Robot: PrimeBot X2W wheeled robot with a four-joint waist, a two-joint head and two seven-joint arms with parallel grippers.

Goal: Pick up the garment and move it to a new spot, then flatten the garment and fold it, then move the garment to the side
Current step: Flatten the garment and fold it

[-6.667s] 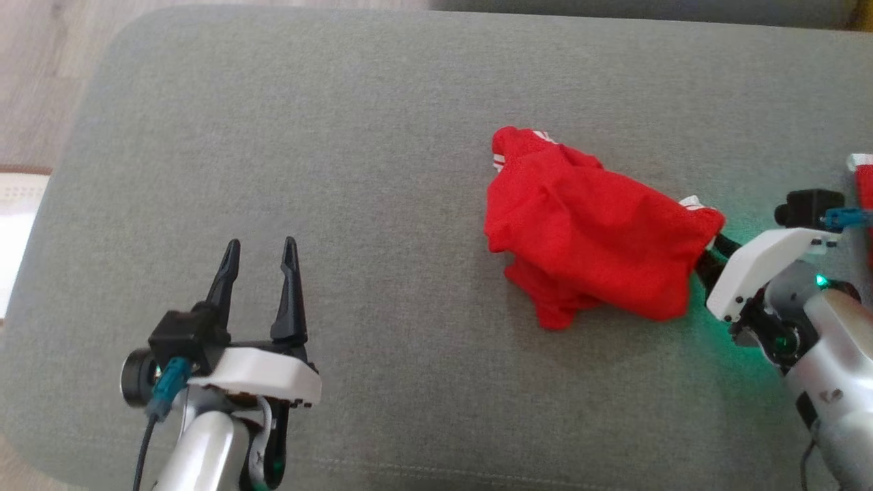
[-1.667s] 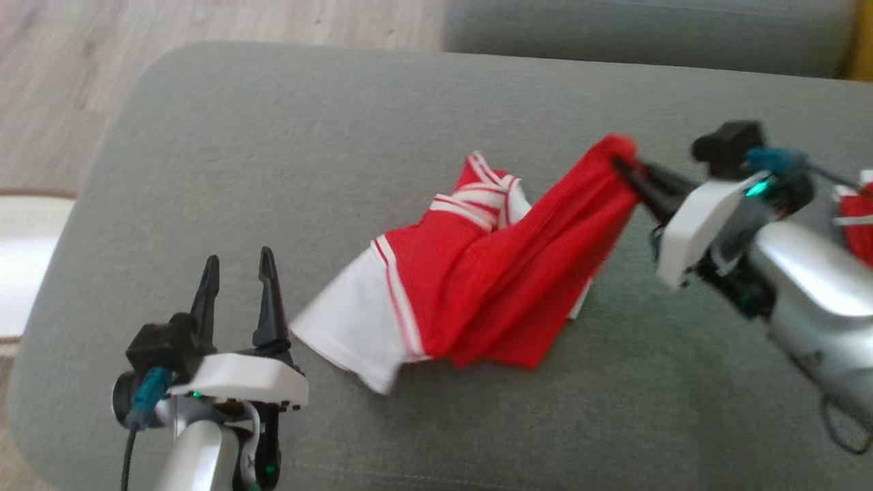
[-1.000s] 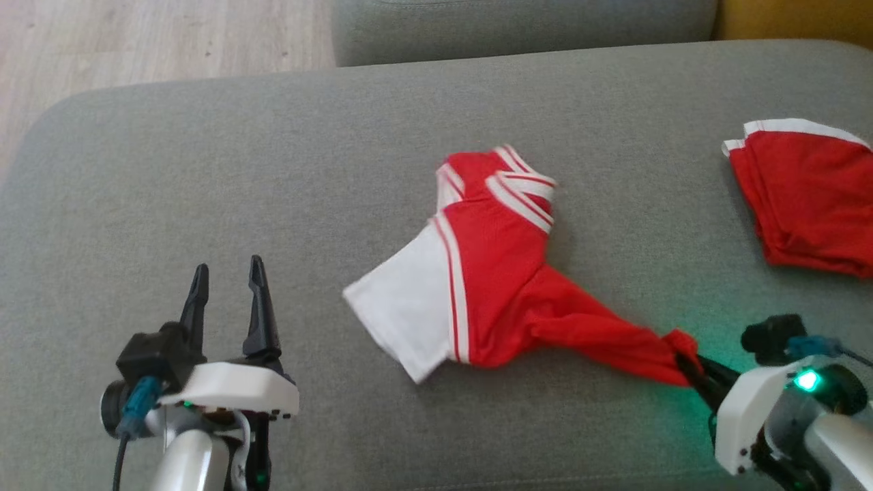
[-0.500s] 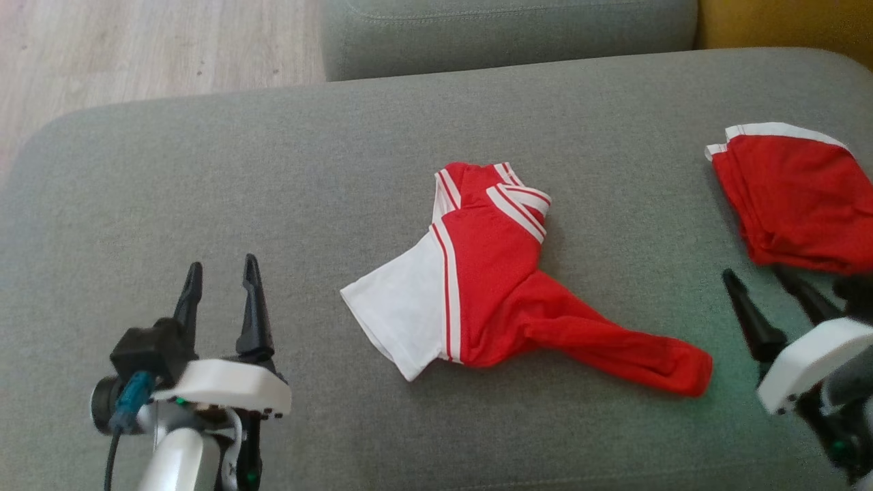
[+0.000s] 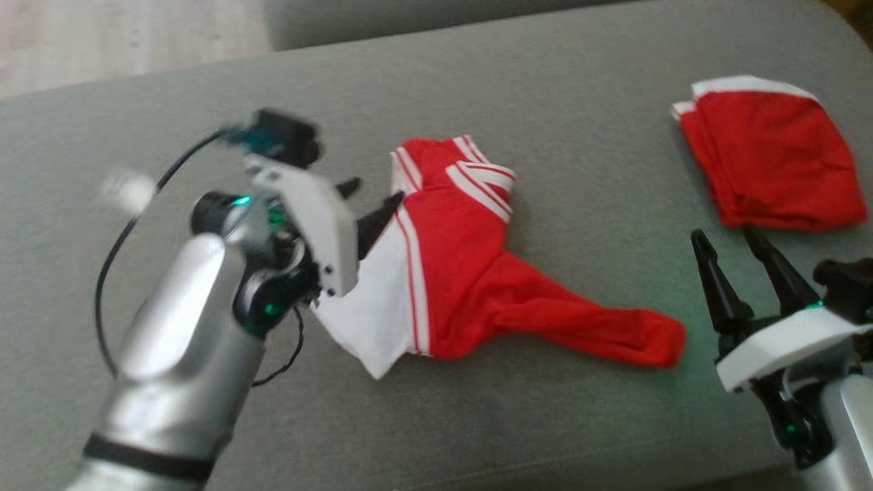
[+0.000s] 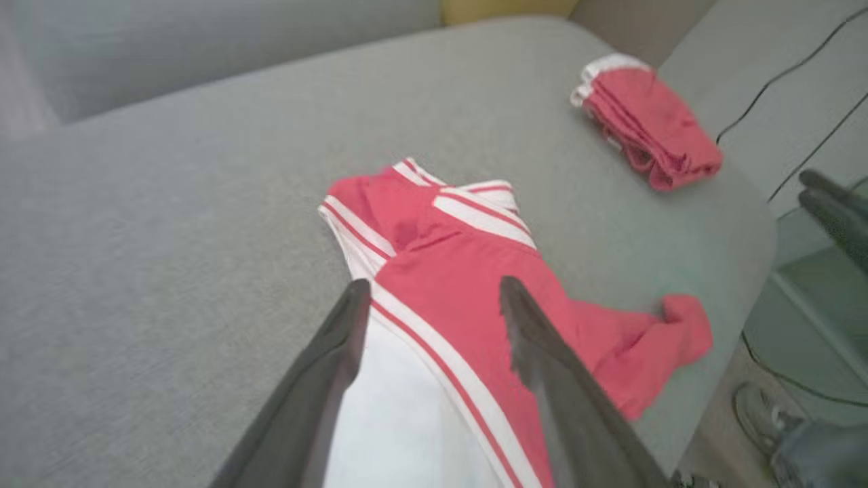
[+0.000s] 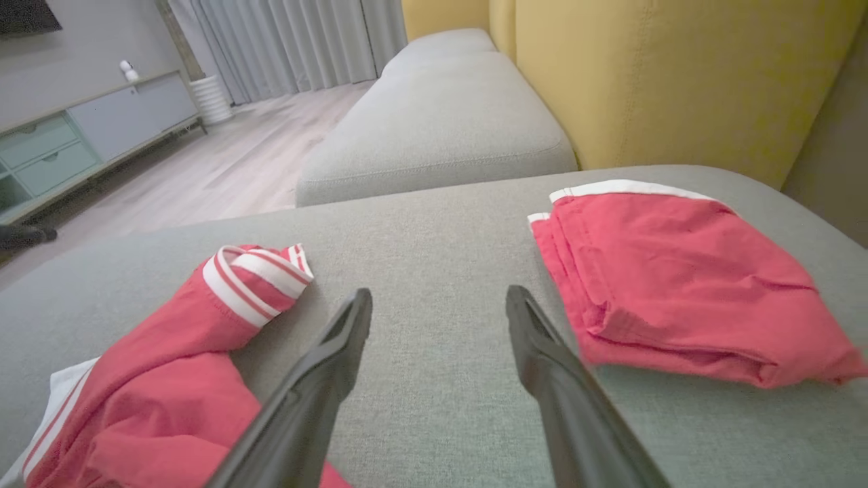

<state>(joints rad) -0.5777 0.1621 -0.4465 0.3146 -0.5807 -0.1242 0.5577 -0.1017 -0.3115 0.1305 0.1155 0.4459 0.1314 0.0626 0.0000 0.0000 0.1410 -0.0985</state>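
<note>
Left gripper [image 5: 375,192], fingers apart, hovers at the crumpled garment's [image 5: 464,273] white sleeve on the grey cushion [image 5: 545,82]; right gripper [image 5: 723,233], likewise spread, sits near a folded red cloth [image 5: 771,157]

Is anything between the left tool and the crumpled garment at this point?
Nothing visible stands in the way. The left tool is open, directly over the white sleeve of the garment. The folded red piece lies apart, well off to the right.

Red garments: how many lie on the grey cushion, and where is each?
2. A crumpled red-and-white garment lies mid-cushion at the left gripper; a folded red garment lies toward the right end of the cushion, beyond the right gripper. None appears hidden.
</note>
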